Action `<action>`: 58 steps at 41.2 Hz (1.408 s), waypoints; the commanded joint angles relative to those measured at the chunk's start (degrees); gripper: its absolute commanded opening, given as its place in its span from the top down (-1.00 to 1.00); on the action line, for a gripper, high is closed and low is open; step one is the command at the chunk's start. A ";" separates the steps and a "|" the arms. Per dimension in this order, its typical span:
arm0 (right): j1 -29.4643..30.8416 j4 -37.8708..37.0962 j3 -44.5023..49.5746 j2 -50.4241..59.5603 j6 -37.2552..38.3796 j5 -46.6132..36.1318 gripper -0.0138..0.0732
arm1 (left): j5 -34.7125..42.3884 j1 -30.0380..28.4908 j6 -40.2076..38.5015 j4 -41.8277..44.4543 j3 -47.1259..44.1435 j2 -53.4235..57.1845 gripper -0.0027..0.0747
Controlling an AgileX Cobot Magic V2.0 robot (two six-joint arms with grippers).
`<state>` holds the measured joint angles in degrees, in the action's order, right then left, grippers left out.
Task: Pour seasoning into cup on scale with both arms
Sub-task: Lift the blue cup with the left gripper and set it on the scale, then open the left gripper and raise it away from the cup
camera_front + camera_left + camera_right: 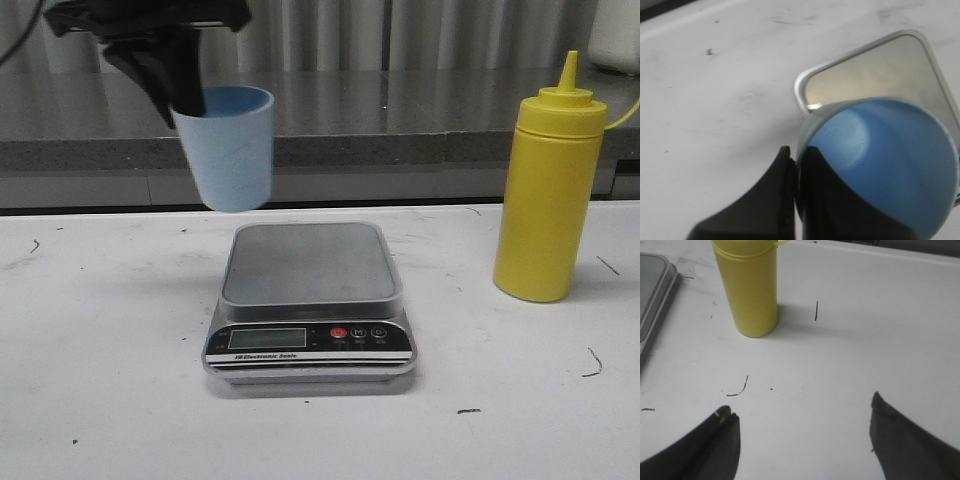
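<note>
The cup [885, 165] fills much of the view — its blue inside open to the camera. The left gripper [796, 200] pinches its rim, one black finger [765, 200] outside the wall and one inside. Past the cup lies the scale [875, 70] — its steel platform partly covered by the cup. The table [715, 100] beside the scale is white and scuffed.

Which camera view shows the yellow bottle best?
The front view: the whole seasoning bottle is visible there, from nozzle to base, standing upright on the table to the right of the scale. The right wrist view shows only its body and base, with the top cut off. The left wrist view does not show it.
</note>
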<state>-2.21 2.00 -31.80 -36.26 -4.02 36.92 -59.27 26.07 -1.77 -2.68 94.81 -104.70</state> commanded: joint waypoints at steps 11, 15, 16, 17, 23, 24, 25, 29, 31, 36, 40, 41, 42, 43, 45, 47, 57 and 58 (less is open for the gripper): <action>0.10 -0.31 -1.79 -0.38 -0.24 -3.68 -0.60 | -0.66 5.43 -0.19 -0.49 11.42 -7.70 0.98; 0.10 -0.31 -1.79 -0.38 -0.24 -3.68 -0.60 | -0.76 5.43 -0.19 -0.34 12.48 -9.19 0.98; 0.10 -0.31 -1.79 -0.38 -0.24 -3.68 -0.60 | -0.65 5.43 -0.19 -0.33 12.60 -9.31 0.98; 0.10 -0.31 -1.79 -0.38 -0.24 -3.68 -0.60 | -0.65 5.43 -0.19 -0.20 12.73 -9.60 0.98; 0.10 -0.31 -1.79 -0.38 -0.24 -3.68 -0.60 | -0.53 5.33 -0.19 -0.22 13.15 -9.58 0.83; 0.10 -0.31 -1.79 -0.38 -0.24 -3.68 -0.60 | -0.53 5.33 -0.19 -0.22 13.26 -9.58 0.73; 0.10 -0.31 -1.79 -0.38 -0.24 -3.68 -0.60 | -0.53 5.33 -0.19 -0.22 13.26 -9.58 0.68; 0.10 -0.31 -1.79 -0.38 -0.24 -3.68 -0.60 | -1.07 5.33 -0.19 -0.32 13.31 -9.58 0.24; 0.10 -0.31 -1.79 -0.38 -0.24 -3.68 -0.60 | -1.59 5.33 -0.19 -0.32 13.31 -9.58 0.09; 0.10 -0.31 -1.79 -0.38 -0.24 -3.68 -0.60 | -3.19 5.33 -0.29 -0.54 13.31 -8.44 -0.07; 0.10 -0.31 -1.79 -0.38 -0.24 -3.68 -0.60 | -4.02 5.33 -0.29 -0.54 12.78 -5.97 -0.07; 0.10 -0.31 -1.79 -0.38 -0.24 -3.68 -0.60 | -3.73 5.33 -0.29 -0.54 12.37 -5.14 -0.07; 0.10 -0.31 -1.79 -0.38 -0.24 -3.68 -0.60 | -3.35 5.33 -0.29 -0.54 11.83 -3.83 -0.06; 0.10 -0.31 -1.79 -0.38 -0.24 -3.68 -0.60 | -2.80 5.33 -0.29 -0.54 11.15 -3.11 -0.07; 0.10 -0.31 -1.79 -0.38 -0.24 -3.68 -0.60 | -0.90 5.33 -0.81 -0.54 9.00 0.08 -0.06; 0.10 -0.31 -1.79 -0.38 -0.24 -3.68 -0.60 | 1.11 5.33 -0.81 -0.54 6.19 3.27 -0.06; 0.10 -0.31 -1.79 -0.38 -0.24 -3.68 -0.60 | 9.90 5.10 -0.81 0.15 -10.90 19.47 -0.06; 0.10 -0.31 -1.79 -0.38 -0.24 -3.68 -0.60 | 10.63 5.10 -0.81 0.27 -12.40 20.44 -0.06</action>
<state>-2.21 2.00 -31.80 -36.26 -4.02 36.92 -54.08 31.11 -1.98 -2.57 86.38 -91.97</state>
